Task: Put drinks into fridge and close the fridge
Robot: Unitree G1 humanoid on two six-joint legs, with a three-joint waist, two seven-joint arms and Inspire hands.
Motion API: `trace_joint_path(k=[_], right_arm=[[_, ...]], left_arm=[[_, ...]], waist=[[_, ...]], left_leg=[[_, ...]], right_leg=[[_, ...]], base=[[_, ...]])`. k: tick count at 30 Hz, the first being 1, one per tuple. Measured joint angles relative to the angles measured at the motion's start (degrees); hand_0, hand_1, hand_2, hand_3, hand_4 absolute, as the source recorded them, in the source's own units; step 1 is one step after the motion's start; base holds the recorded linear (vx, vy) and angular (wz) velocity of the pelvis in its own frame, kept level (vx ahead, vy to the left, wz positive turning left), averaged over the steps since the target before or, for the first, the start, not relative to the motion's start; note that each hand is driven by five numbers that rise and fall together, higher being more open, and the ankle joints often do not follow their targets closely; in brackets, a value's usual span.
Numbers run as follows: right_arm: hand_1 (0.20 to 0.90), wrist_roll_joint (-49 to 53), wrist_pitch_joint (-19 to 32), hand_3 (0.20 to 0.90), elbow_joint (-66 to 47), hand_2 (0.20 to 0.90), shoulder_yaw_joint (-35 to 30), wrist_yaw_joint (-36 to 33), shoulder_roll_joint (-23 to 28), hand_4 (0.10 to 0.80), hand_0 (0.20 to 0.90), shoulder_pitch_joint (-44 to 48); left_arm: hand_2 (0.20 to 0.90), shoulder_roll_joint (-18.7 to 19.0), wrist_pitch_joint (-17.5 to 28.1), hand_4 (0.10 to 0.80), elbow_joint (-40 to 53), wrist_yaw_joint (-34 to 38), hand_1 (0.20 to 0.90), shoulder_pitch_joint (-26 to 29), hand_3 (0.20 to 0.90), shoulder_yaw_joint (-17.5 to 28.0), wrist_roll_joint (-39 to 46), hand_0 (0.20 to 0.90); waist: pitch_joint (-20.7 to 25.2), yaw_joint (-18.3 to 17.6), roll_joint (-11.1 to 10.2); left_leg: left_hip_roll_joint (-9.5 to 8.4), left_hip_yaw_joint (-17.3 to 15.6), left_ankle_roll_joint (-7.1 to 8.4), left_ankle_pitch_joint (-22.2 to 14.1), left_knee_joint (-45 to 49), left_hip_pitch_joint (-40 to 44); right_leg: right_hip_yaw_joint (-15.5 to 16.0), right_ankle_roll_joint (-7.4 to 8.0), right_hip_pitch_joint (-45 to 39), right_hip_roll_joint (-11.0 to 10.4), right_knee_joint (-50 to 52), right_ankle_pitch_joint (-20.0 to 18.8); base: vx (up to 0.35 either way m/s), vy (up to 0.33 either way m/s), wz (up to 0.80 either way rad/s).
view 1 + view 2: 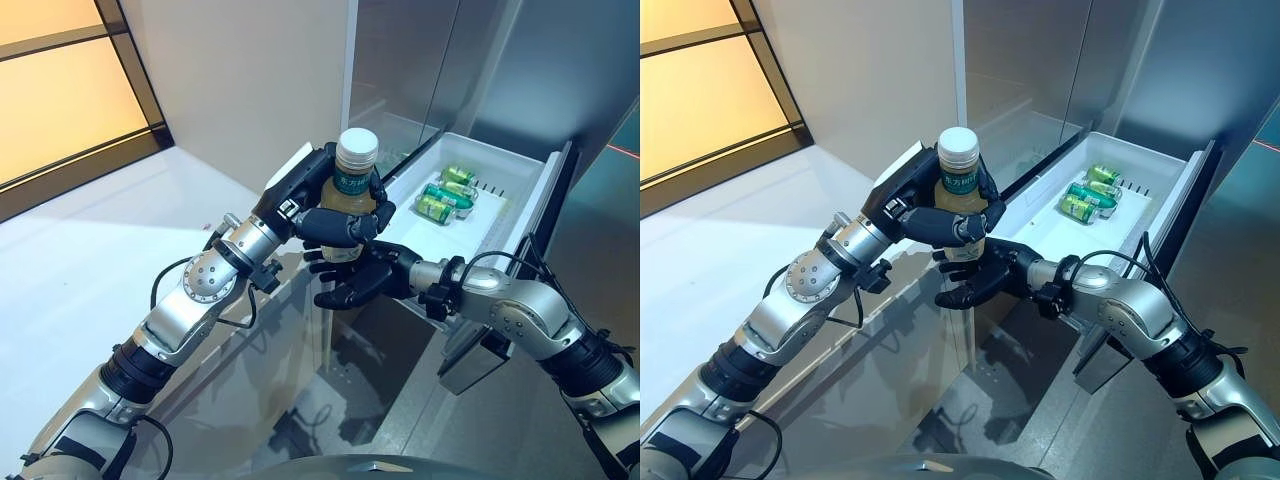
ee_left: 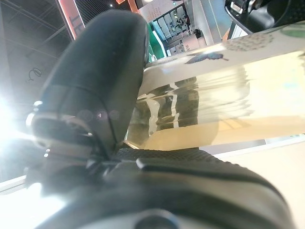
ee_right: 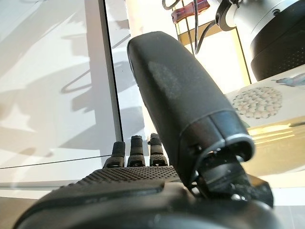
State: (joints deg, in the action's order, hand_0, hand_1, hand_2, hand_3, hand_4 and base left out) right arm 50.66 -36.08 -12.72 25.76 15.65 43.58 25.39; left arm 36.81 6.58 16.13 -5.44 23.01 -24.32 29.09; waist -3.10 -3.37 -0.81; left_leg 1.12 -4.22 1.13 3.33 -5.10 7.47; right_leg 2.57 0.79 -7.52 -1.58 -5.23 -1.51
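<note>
My left hand (image 1: 340, 222) is shut on a bottle (image 1: 352, 172) with a pale cap, a green label and yellowish drink, held upright in mid air. In the left wrist view the bottle (image 2: 224, 100) lies across my thumb (image 2: 95, 90). My right hand (image 1: 358, 283) is open, palm up, right under the bottle's base; whether it touches is unclear. Its thumb (image 3: 181, 90) stands up in the right wrist view with the bottle (image 3: 271, 119) beside it. The fridge's white open drawer (image 1: 520, 180) is just beyond, to the right, with green cans (image 1: 445, 195) lying in it.
The fridge's grey steel front (image 1: 470, 60) rises behind the drawer. A glass panel (image 1: 270, 340) stands below my hands. A beige wall (image 1: 230, 70) and a white table top are on the left, with an orange-lit window (image 1: 60, 90) at the far left.
</note>
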Motion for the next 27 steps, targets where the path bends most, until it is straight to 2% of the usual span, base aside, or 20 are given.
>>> trace_joint_path(k=[13,27], right_arm=[[0.900,-0.04,0.09,0.900,0.19,0.900,-0.20,-0.47,-0.54,0.800,0.900,-0.01],[0.900,0.52,0.15,0.900,0.21,0.900,-0.56,-6.55,-2.24,0.800,0.900,-0.16]], left_arm=[[0.300,-0.17,1.56,0.100,-1.38,-0.01,0.300,-0.08,0.200,0.04,0.47,0.300],[0.300,-1.90,1.54,0.100,-1.70,0.67,0.300,-0.53,0.200,0.10,0.63,0.300]], waist=[[-0.10,0.02,-0.17],[-0.27,-0.25,-0.42]], left_leg=[[0.08,-0.16,0.00,-0.01,-0.01,-0.01],[0.11,0.40,0.00,0.00,-0.14,-0.33]], right_leg=[[-0.12,0.00,0.10,0.02,0.00,0.00],[1.05,0.01,0.09,-0.06,0.00,0.00]], base=[[0.000,0.000,0.00],[-0.002,0.007,0.01]])
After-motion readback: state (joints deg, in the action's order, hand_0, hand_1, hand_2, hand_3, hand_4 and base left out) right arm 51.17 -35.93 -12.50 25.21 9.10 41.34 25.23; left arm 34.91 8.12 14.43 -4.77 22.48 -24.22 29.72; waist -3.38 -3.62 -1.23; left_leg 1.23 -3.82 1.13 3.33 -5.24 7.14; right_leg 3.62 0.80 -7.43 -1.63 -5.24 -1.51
